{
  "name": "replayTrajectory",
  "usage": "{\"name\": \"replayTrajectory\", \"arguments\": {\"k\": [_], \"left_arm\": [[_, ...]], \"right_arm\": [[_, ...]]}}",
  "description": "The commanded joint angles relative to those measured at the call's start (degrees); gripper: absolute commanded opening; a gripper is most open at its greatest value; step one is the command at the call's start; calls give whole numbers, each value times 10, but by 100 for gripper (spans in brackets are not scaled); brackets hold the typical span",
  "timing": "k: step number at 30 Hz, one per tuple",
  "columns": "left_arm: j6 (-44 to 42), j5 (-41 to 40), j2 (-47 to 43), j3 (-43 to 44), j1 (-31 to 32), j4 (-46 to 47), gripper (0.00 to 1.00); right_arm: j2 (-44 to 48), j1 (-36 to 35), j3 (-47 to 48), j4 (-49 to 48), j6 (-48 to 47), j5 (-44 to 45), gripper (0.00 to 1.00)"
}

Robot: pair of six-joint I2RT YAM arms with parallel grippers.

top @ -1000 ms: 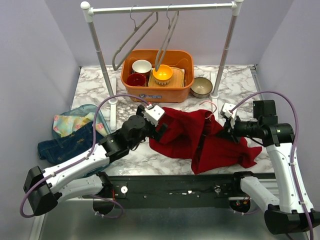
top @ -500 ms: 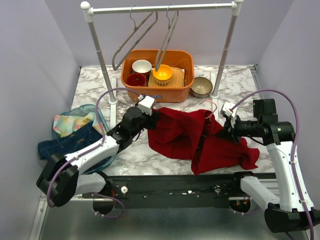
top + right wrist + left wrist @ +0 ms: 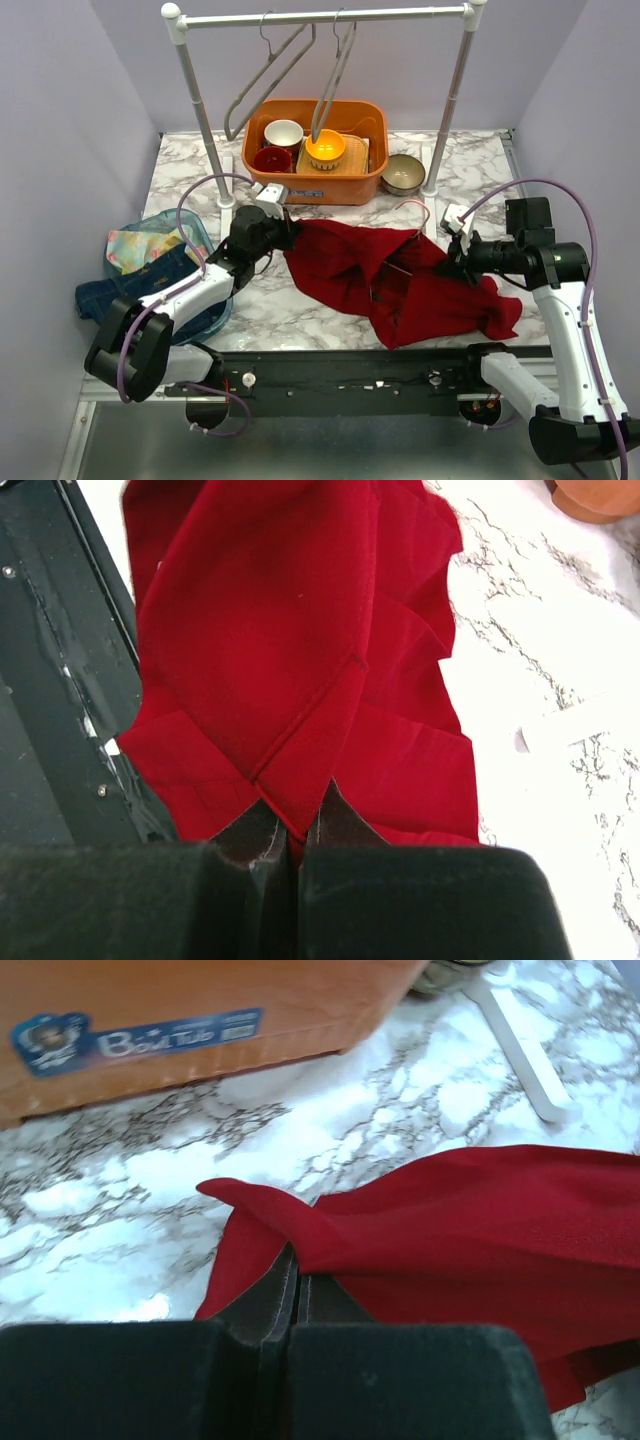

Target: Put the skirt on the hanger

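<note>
The white marble-patterned desk carries everything. At its far side stands a white tube clothes rack, with a grey triangular hanger and a second grey hanger hooked on its rail. The red cloth skirt lies rumpled on the desk between the two arms, in front of the orange plastic tub of bowls and well below both hangers.

The left claw is pressed together on the skirt's left corner, with only a thin fold nipped at its tips. The right claw pinches a creased fold on the skirt's right side.

With both ends gripped, the step in hand looks like tugging the cloth over a hanger inside it. It would go best if the right claw stays still and the left draws away just enough to pull the top edge straight without tearing the fold from the left grip. The left claw should go slowly, since that bite looks shallow. The hem must clear the tub and its bowls on the way to the rail. Which edge is the waistband cannot be told.
</note>
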State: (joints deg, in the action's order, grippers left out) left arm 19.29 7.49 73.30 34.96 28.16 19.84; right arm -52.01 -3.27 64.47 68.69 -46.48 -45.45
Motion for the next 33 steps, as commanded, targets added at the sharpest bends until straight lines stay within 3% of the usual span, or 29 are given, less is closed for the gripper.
{"name": "replayTrajectory", "arguments": {"k": [1, 12, 13, 14, 17, 20, 27, 33], "left_arm": [[67, -40, 16, -7, -43, -20, 0], [117, -48, 39, -4, -72, -29, 1], [120, -39, 29, -5, -72, -27, 8], [123, -18, 18, -7, -72, -23, 27], [145, 4, -55, -13, -72, -31, 52], [143, 13, -143, -4, -72, -80, 66], [91, 45, -306, 31, -72, -197, 83], [-15, 109, -344, 100, -72, -331, 92]], "right_arm": [[12, 5, 22, 1, 0, -9, 1], [51, 5, 43, 17, 14, 14, 1], [53, 5, 44, 13, 17, 19, 1], [57, 5, 44, 12, 20, 20, 1], [59, 5, 44, -4, 45, 36, 0], [66, 5, 58, -28, 79, 68, 1], [48, 6, 164, -86, 187, 173, 1], [-62, 5, 294, -123, 258, 202, 0]]}}
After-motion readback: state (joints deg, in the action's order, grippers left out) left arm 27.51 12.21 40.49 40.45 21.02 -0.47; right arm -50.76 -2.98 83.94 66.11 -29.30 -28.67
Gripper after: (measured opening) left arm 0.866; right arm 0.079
